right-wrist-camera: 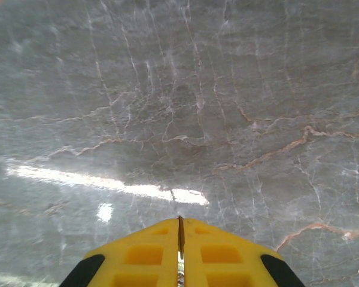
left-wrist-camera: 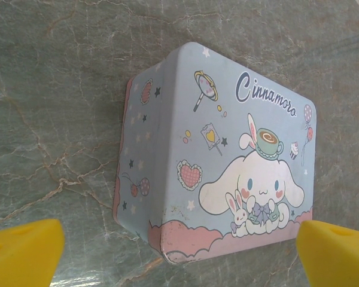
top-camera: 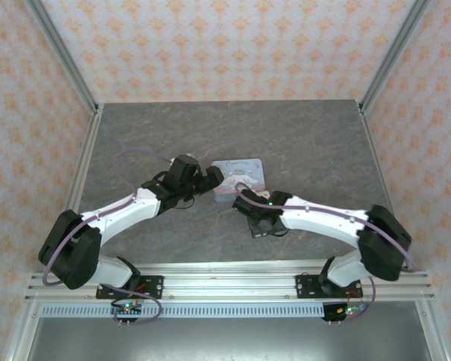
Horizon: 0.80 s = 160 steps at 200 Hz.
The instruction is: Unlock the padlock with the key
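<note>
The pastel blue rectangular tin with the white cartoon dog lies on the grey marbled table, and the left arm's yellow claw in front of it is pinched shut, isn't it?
Not quite: the left gripper is wide open, not pinched shut. The left wrist view shows its yellow fingers far apart, the pastel blue rectangular tin lying on the grey marbled table beyond.

— Where's the key (right-wrist-camera: 180,239)?
— Pinched in my right gripper (right-wrist-camera: 180,219), jaws closed on it: a thin brassy sliver, edge-on, above the middle of the tabletop (right-wrist-camera: 167,119).
— Its teeth?
— Too thin to tell.
</note>
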Motion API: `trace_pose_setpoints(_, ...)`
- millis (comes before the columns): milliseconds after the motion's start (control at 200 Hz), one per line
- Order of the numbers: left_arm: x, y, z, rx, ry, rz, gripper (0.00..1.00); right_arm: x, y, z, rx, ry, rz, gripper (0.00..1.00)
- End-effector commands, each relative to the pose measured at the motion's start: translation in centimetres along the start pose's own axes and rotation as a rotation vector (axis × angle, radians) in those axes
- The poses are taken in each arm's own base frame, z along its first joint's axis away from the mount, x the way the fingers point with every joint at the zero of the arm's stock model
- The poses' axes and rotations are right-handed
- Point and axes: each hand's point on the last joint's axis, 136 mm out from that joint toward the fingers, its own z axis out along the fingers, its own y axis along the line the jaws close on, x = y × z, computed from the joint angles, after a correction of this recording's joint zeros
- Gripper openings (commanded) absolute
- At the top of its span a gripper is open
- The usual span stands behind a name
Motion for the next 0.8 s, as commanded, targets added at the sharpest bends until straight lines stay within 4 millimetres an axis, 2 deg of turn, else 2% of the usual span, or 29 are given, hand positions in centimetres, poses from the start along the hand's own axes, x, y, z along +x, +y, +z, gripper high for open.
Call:
trace_pose_setpoints(0, 0.0, -0.8, -0.6, 0.027, -0.009, 0.005, 1.0, -1.3, 1.3, 0.7, 0.044, -0.002, -0.084, 0.09)
trace_pose_setpoints(115, 0.1, -0.8, -0.8, 0.024, -0.011, 0.006, 1.0, -2.5, 3.1, 1.6, 0.04, -0.003, -0.101, 0.14)
trace_pose_setpoints(150, 0.0, -0.9, -0.9, 0.026, -0.014, 0.005, 1.0, -2.8, 3.6, 1.7, 0.03, -0.009, -0.097, 0.2)
trace_pose_setpoints(245, -0.1, -0.9, -1.2, 0.025, -0.016, 0.008, 1.0, -3.4, 4.8, 1.6, -0.017, -0.02, -0.077, 0.43)
trace_pose_setpoints(290, -0.1, -0.9, -1.2, 0.024, -0.017, 0.007, 1.0, -3.5, 5.0, 1.5, -0.03, -0.025, -0.065, 0.49)
trace_pose_setpoints(505, -0.1, -1.0, -1.4, 0.03, -0.02, 0.008, 1.0, -3.1, 3.4, 0.7, -0.061, -0.081, 0.039, 0.5)
trace_pose_setpoints(671, 0.0, -0.9, -1.4, 0.025, -0.019, 0.01, 1.0, -1.8, 2.1, 1.4, -0.079, -0.084, 0.135, 0.5)
trace_pose_setpoints(796, 0.1, -0.8, -1.2, 0.022, -0.014, 0.01, 1.0, -1.3, 2.5, 2.1, -0.129, -0.083, 0.205, 0.5)
